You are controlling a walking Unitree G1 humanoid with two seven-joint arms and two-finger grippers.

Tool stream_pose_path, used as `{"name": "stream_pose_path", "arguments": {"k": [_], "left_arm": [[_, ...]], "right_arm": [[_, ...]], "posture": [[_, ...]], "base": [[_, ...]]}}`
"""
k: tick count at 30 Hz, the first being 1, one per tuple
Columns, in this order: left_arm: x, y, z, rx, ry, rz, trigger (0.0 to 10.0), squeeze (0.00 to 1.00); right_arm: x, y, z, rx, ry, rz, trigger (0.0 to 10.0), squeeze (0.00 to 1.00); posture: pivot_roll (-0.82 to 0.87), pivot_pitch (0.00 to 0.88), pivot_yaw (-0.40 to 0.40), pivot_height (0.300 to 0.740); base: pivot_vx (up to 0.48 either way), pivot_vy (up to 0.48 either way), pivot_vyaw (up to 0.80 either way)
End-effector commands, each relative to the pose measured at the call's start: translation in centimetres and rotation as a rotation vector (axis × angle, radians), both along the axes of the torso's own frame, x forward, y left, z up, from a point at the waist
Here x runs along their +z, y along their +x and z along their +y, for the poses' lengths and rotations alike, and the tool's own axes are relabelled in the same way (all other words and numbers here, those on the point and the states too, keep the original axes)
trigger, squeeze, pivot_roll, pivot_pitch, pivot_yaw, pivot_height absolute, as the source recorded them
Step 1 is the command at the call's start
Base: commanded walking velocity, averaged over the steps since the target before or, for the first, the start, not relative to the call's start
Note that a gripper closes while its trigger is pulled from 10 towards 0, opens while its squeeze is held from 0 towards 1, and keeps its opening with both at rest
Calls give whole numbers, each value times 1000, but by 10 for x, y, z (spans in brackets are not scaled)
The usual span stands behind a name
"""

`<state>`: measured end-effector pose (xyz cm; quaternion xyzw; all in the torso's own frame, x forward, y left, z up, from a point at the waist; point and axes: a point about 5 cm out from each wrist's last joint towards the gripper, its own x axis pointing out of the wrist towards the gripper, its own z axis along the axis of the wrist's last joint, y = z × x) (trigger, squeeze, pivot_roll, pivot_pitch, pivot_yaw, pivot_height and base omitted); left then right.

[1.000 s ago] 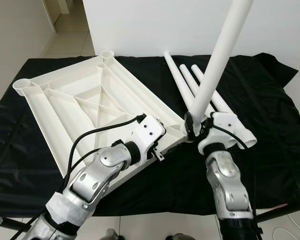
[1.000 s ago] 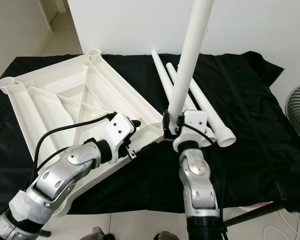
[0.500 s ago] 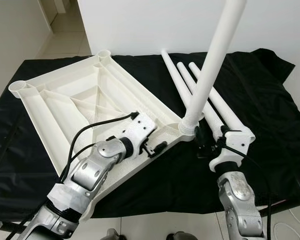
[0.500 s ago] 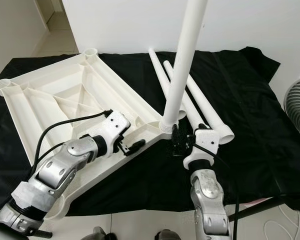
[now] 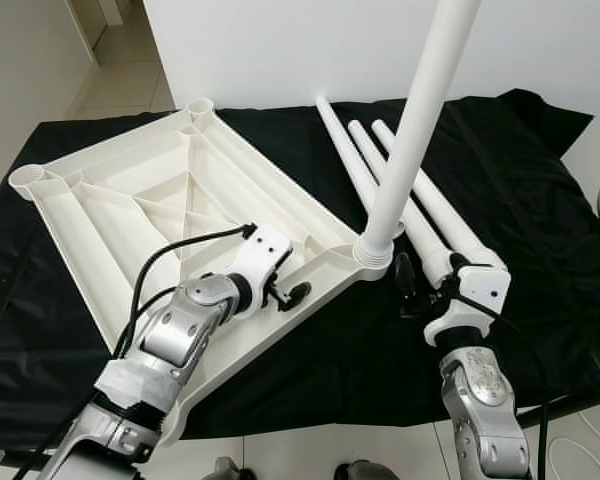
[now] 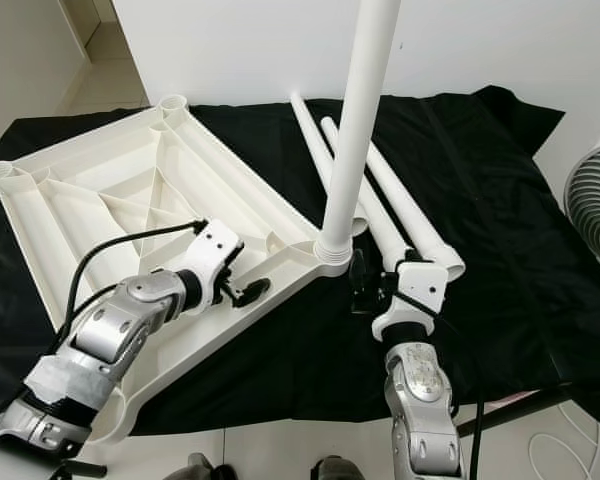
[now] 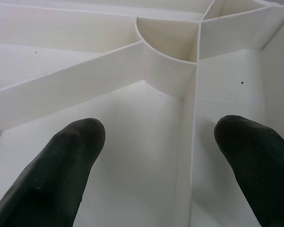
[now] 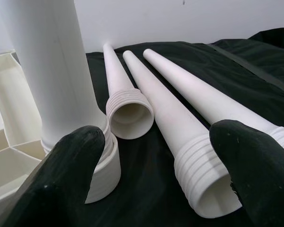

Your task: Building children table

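Left wrist view looks into the upturned tabletop's (image 5: pixel 170 200) ribs between the wide-open, empty left claw (image 7: pixel 170 165). Right wrist view shows the right claw (image 8: pixel 165 175) open and empty, beside the upright leg (image 5: pixel 410 130) and three loose legs (image 8: pixel 180 109) on the black-clothed counter (image 5: pixel 540 200).

A plain home room: white walls (image 5: pixel 280 50), pale tiled floor (image 5: pixel 130 85), a fan (image 6: pixel 592 210) beside a black-draped table (image 6: pixel 500 290)

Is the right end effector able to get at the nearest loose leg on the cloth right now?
Probably yes. The right end effector is open beside the standing leg, and the nearest loose leg lies just beyond it on the black cloth, with nothing in between.
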<state>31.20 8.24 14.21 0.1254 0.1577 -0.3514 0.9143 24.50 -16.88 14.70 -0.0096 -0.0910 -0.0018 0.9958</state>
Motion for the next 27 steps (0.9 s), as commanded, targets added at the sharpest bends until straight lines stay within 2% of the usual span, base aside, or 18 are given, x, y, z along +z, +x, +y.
{"name": "stream_pose_path", "arguments": {"k": [1, 5, 6, 7, 8, 27], "left_arm": [[-12, 9, 19, 253, 68, 0, 9647, 0], [-13, 9, 20, 263, 67, -1, 9647, 0], [-12, 10, 21, 274, 62, -1, 4314, 0], [-12, 10, 21, 274, 62, -1, 4314, 0], [-11, 10, 21, 278, 52, 2, 0, 0], [-13, 10, 28, 325, 68, 15, 0, 0]], "right_arm": [[0, 1, 1, -3, 3, -7, 10000, 0], [0, 1, 1, -4, 2, -7, 10000, 0], [0, 1, 1, -3, 1, -8, 10000, 0], [0, 1, 1, -3, 1, -8, 10000, 0], [0, 2, 2, 1, -1, -7, 10000, 0], [1, 9, 6, 21, -9, -14, 10000, 0]], "posture": [[-181, 98, 78, 740], [-181, 97, 75, 740], [-180, 97, 73, 740], [-180, 97, 73, 740], [-175, 97, 70, 740], [-177, 81, 73, 740]], "base": [[0, 0, 0], [0, 0, 0], [0, 0, 0], [0, 0, 0], [0, 0, 0], [0, 0, 0]]}}
